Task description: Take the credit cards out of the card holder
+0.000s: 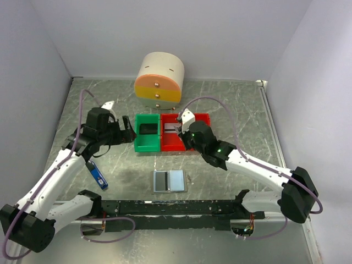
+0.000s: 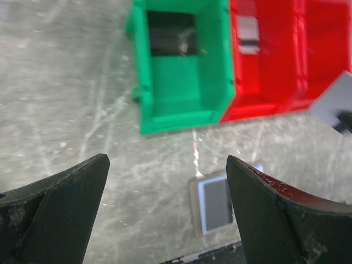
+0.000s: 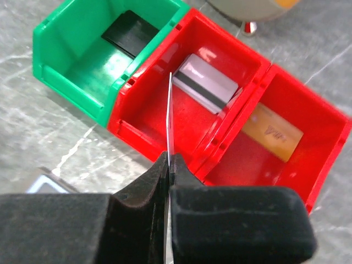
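Note:
The card holder [image 1: 169, 181] lies open on the table in front of the bins, its pale inner pockets facing up; the left wrist view has it [image 2: 212, 206] below and partly behind my right-hand finger. My left gripper [image 1: 128, 132] [image 2: 168, 165] hangs open and empty beside the green bin [image 1: 147, 144]. Over the left red bin [image 1: 171, 144], my right gripper [image 1: 183, 136] [image 3: 169, 160] is shut on a thin credit card [image 3: 169, 115] seen edge-on. A black card [image 3: 132, 33] lies in the green bin, a silver card [image 3: 208, 82] in the left red bin, and a gold card [image 3: 273, 132] in the right red bin.
A round cream and orange drawer unit [image 1: 159, 80] stands behind the bins. A narrow blue-and-black stick [image 1: 98, 175] lies on the table under my left arm. Side walls close in the table left and right.

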### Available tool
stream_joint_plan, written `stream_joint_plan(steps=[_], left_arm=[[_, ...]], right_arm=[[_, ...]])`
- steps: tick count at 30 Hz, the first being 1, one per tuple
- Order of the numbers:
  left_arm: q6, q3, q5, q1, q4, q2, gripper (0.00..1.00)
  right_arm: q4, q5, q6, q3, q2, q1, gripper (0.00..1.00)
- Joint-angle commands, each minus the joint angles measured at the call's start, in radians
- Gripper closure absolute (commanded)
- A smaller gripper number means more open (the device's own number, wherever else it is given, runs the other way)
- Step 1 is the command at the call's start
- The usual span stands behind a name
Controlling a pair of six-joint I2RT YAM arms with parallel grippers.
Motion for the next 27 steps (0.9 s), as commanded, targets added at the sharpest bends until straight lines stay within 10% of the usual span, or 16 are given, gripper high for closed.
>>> stream_joint_plan(steps=[1,27], left_arm=[[0.056,0.001,0.001,0.140,-0.003,-0.014,0.00],[0.071,-0.118,-0.191,0.149,0.074,-0.235,0.00]], right_arm=[[0.181,-0.034,-0.315,-0.028,0.039,0.005,1.00],[0.156,0.099,-0.960,0.271,0.594,-0.003,1.00]])
